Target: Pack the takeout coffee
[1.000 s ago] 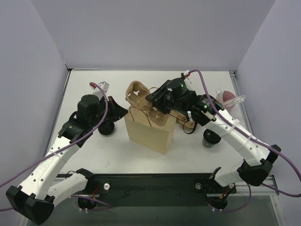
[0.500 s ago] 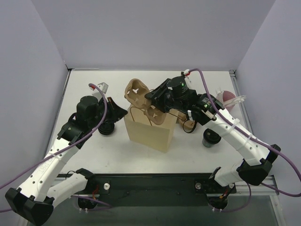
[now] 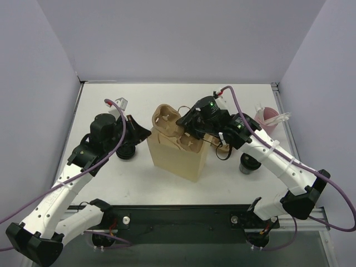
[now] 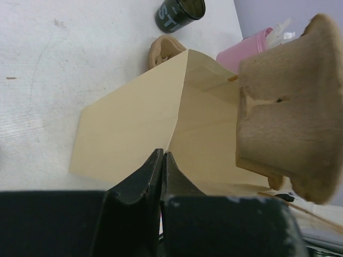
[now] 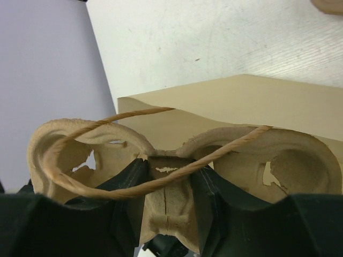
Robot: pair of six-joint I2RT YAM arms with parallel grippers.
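Paper bag upright mid worktop, mouth open. Right tool clamped on centre ridge of cup carrier. Carrier tilted over bag mouth, far end sticking out toward 11 o'clock. Bag's twine handle draped across carrier. Left tool closed at bag's 9 o'clock rim; pinching paper or not, cannot tell. Dark cup at bag's 3 o'clock, pink cup at 2 o'clock.

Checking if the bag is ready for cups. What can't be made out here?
Paper bag interior: top view, cup carrier covers it; left wrist shows one inner wall.
Dark cup lettering: left wrist view, partly turned away, cup clipped by top edge.
Black lids beside left arm: top view, arm covers most.
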